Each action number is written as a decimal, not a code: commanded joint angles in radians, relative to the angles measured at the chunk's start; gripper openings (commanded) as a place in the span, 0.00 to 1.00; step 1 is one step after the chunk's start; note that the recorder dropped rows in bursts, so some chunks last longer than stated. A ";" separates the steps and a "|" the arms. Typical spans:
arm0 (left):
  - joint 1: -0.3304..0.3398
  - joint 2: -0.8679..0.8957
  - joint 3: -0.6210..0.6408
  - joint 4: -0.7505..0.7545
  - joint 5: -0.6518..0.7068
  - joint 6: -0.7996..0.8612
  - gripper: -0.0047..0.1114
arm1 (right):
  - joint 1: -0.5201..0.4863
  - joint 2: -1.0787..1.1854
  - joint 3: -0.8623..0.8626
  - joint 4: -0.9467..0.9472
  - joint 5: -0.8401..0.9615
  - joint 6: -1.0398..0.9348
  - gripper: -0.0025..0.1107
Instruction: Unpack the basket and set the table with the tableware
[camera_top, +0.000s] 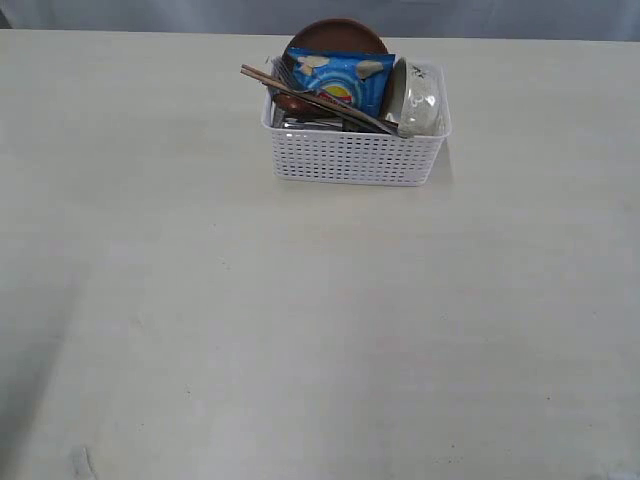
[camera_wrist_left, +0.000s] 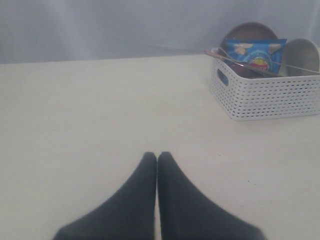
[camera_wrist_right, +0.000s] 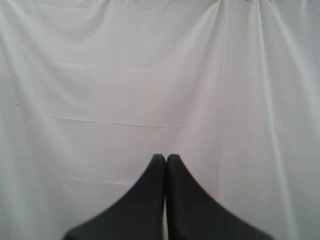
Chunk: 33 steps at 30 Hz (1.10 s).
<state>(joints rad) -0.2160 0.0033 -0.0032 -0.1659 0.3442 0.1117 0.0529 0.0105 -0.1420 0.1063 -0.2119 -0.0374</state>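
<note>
Nothing is out yet: the white lattice basket (camera_top: 355, 158) sits at the far middle of the matte off-white table (camera_top: 300, 350), packed tight. The left gripper (camera_wrist_left: 157, 156) is pinched closed and empty over bare table; the right gripper (camera_wrist_right: 165, 157) is closed too, facing a white curtain (camera_wrist_right: 150, 75). Best opener, I'd say: spread the jaws, lift the slim wooden chopsticks (camera_top: 300, 90) off the top, clear of the glossy blue chip packet (camera_top: 345, 80) and smooth cream bowl (camera_top: 420, 100).

Staged lab: white curtain (camera_wrist_right: 160, 75) behind plain table (camera_top: 320, 350).
</note>
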 joint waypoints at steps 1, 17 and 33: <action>-0.006 -0.003 0.003 0.000 -0.002 -0.001 0.04 | 0.002 0.101 -0.155 -0.006 0.136 -0.040 0.02; -0.006 -0.003 0.003 0.000 -0.002 -0.001 0.04 | 0.281 1.139 -0.845 0.001 0.910 -0.143 0.02; -0.006 -0.003 0.003 0.000 -0.002 -0.001 0.04 | 0.371 1.596 -1.177 0.204 1.068 -0.293 0.02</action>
<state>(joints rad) -0.2160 0.0033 -0.0032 -0.1659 0.3442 0.1117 0.4220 1.5760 -1.2637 0.2751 0.8334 -0.2549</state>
